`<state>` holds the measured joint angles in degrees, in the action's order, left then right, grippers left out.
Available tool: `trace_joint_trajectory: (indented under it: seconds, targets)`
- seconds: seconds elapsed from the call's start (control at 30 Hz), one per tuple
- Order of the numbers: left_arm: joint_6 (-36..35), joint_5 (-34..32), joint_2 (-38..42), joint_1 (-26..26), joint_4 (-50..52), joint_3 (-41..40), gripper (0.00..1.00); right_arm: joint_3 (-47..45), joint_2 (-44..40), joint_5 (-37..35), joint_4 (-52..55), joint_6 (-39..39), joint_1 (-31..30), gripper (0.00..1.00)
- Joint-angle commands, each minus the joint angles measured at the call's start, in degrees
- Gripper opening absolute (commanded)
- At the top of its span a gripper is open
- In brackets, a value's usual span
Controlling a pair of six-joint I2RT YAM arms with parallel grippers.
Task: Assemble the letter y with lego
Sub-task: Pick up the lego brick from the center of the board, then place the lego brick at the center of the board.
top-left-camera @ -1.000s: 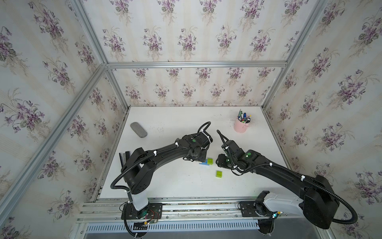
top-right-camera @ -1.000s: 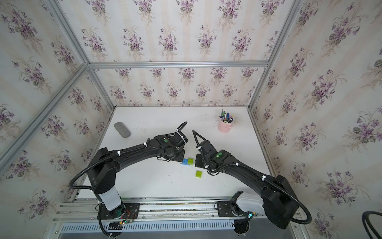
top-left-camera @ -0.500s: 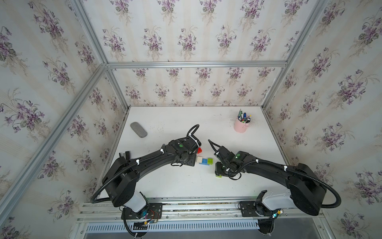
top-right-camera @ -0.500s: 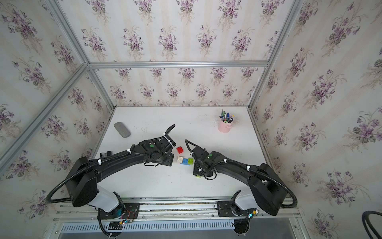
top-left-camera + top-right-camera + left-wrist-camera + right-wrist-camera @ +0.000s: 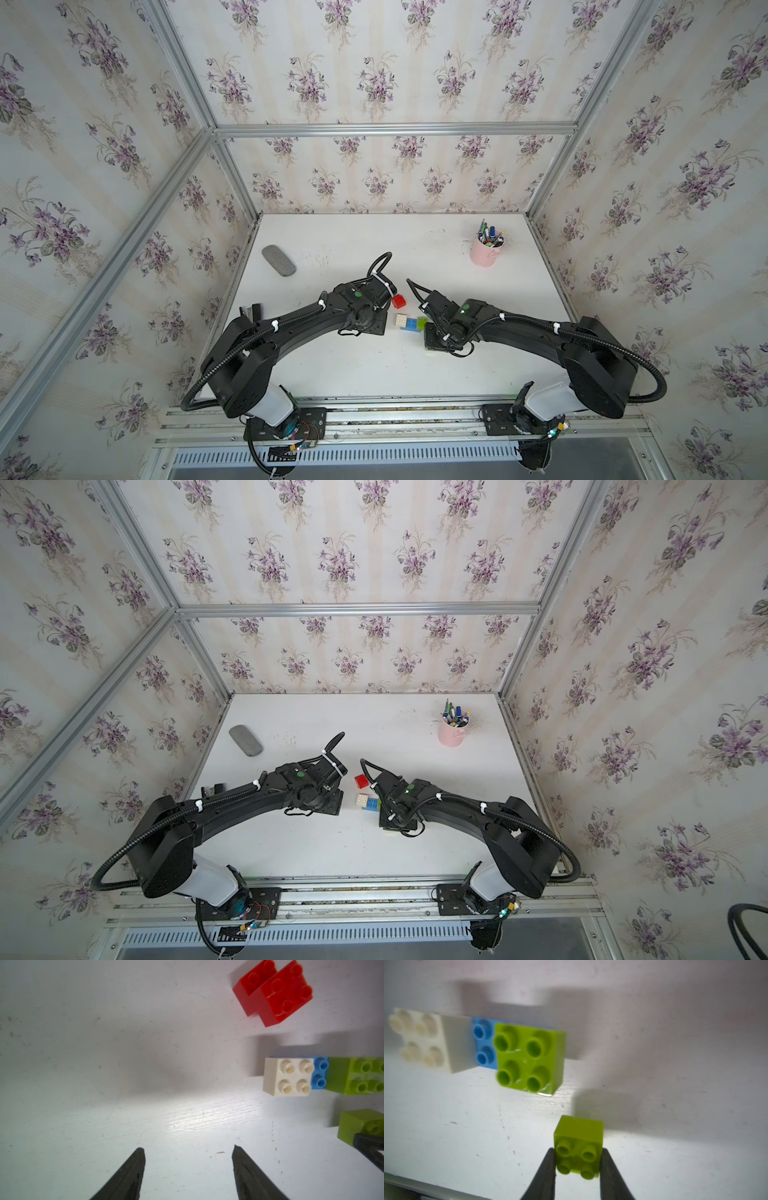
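Two red lego bricks (image 5: pixel 274 991) joined in a step lie on the white table (image 5: pixel 332 365), seen in both top views (image 5: pixel 362 781). Beside them a blue brick (image 5: pixel 321 1075) carries a cream-white brick (image 5: pixel 288 1077) and a lime-green brick (image 5: pixel 529 1057) on its ends. My right gripper (image 5: pixel 578 1153) is shut on a second, loose lime-green brick (image 5: pixel 579 1136) that rests on the table just in front of that row. My left gripper (image 5: pixel 188 1148) stands open over bare table to the left of the bricks, holding nothing.
A pink pen cup (image 5: pixel 484 253) stands at the back right. A grey oblong object (image 5: pixel 278 260) lies at the back left. Papered walls with metal frame bars close in three sides of the table.
My left gripper has drawn back to the left, uncovering the red bricks. My right gripper has come down over the loose lime-green brick and closed on it.
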<state>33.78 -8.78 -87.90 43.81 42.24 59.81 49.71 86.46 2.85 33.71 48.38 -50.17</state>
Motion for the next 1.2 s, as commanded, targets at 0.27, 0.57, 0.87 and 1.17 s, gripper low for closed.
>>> trace_joint_trajectory:
  seconds: [0.27, 0.57, 0.87, 1.17]
  targets:
    - [1.55, 1.19, 3.13, -2.97, -1.68, -3.77, 0.68, 7.72, 8.92, 1.37, -2.74, 0.69, -2.99, 0.29]
    - [1.9, 1.48, 3.75, -3.36, -1.99, -4.88, 0.69, 11.06, 13.71, 2.41, -2.54, -0.39, -2.91, 0.33]
    - [2.33, 1.7, 3.6, -3.32, -2.25, -4.89, 0.69, 9.94, 12.13, 3.62, -3.29, -0.88, -2.9, 0.52]
    - [2.93, 1.96, 2.95, -3.33, -2.21, -4.8, 0.69, 8.29, 10.4, 8.41, -6.84, -3.2, -3.52, 0.48]
